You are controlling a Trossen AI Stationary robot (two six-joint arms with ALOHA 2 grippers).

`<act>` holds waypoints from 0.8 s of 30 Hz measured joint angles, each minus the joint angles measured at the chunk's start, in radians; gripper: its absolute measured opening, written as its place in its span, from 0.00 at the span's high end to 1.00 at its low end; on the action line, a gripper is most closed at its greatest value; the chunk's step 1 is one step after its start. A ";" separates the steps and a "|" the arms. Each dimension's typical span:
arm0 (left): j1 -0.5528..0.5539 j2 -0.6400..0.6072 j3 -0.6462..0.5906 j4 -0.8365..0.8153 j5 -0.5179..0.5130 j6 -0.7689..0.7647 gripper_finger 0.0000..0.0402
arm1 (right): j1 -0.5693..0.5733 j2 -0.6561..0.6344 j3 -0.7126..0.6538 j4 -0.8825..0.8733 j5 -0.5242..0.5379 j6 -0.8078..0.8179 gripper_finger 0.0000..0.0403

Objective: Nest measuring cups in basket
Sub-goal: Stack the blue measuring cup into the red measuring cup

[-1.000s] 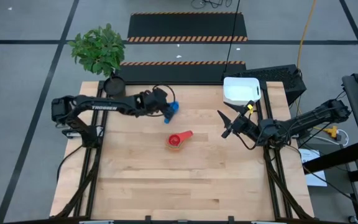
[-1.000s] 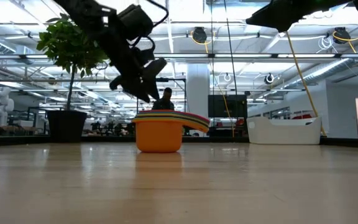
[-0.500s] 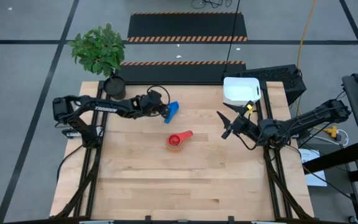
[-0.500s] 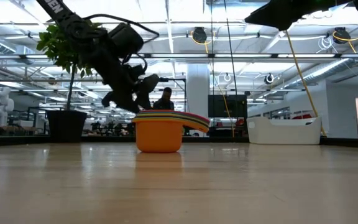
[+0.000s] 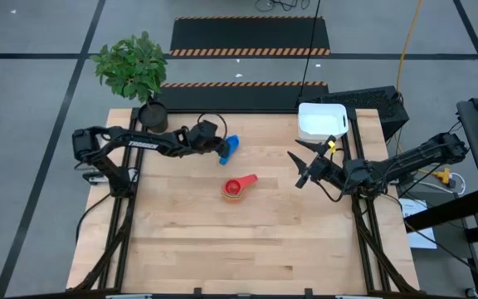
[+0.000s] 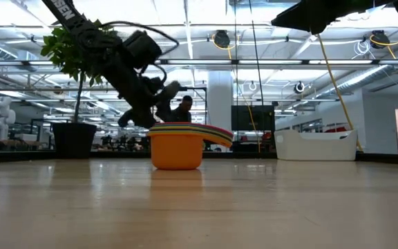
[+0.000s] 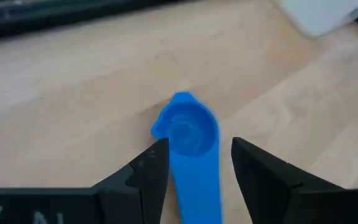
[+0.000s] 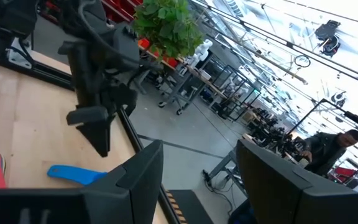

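While the blue measuring cup (image 7: 191,149) lies on the table, left gripper (image 7: 194,171) jaws open — straddling its handle, ungripped.

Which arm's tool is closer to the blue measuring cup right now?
The left. Its tool straddles the blue cup's handle, fingers open either side. The right tool hangs well off, near the white basket.

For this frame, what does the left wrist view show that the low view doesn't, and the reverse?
Only the left wrist view shows the blue cup lying on the table, its handle between the left gripper's open jaws. Only the low view shows the nested stack of cups and the plant pot. Both share the wooden tabletop and the left gripper.
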 joint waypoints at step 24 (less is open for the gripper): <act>0.060 0.195 -0.002 0.140 0.266 0.017 0.26 | 0.000 0.000 0.000 0.003 0.000 -0.024 0.51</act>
